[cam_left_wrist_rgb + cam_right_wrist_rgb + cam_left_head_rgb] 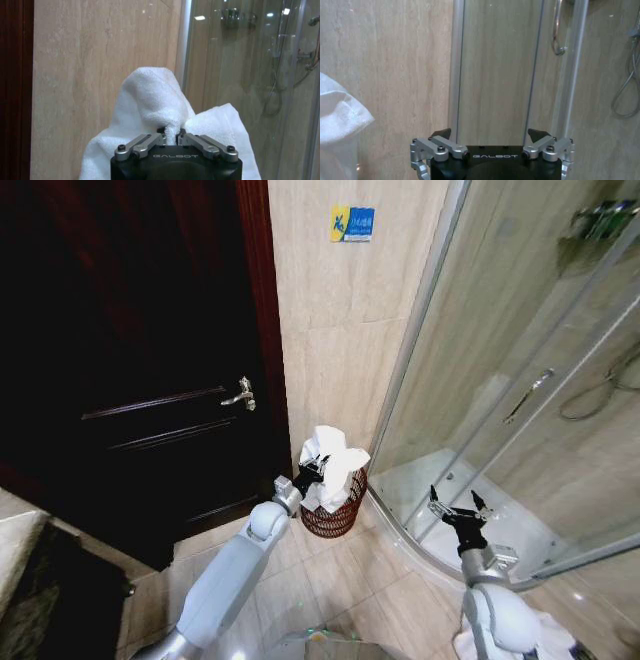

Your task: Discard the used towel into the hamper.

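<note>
While the left gripper pinches the towel, the hamper sits directly below at 6 o'clock (right gripper spread, idle).

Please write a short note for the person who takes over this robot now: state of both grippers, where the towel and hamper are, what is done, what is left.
Left gripper: shut on the white towel, holding it right above the hamper.
Right gripper: open, empty, idle in front of the glass shower enclosure.
Hamper: on the tiled floor in the corner between the dark door and the shower.
Done: towel picked up and brought over the hamper.
Left: release the towel so it drops in.
</note>
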Tool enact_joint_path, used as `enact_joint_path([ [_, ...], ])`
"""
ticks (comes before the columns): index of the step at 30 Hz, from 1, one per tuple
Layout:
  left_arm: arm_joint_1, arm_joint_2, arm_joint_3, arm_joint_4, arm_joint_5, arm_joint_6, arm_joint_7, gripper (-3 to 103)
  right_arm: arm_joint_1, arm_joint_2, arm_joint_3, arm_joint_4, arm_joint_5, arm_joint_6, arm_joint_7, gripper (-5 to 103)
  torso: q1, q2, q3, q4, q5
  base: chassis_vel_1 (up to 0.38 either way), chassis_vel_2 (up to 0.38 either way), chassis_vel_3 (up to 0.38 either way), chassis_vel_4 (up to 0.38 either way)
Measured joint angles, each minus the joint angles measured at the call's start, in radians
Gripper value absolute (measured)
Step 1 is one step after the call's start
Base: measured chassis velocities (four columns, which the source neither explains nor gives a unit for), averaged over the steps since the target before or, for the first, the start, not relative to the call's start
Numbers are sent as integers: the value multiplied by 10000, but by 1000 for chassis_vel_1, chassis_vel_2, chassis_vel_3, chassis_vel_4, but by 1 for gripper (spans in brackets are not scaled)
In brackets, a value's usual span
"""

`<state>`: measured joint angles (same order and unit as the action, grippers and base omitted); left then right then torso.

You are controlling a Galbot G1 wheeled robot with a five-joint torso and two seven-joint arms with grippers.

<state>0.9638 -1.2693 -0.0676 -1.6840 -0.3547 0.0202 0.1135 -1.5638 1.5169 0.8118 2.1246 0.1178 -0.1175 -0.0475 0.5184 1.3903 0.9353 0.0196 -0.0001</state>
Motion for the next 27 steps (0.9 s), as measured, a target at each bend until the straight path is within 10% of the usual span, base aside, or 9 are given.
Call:
enact_joint_path([
  [27,7,348,-163,-26,-168,-196,397,6,35,289,-350,205,-516,-70,-76,100,2,1,0,1,2,-31,36,33,-33],
])
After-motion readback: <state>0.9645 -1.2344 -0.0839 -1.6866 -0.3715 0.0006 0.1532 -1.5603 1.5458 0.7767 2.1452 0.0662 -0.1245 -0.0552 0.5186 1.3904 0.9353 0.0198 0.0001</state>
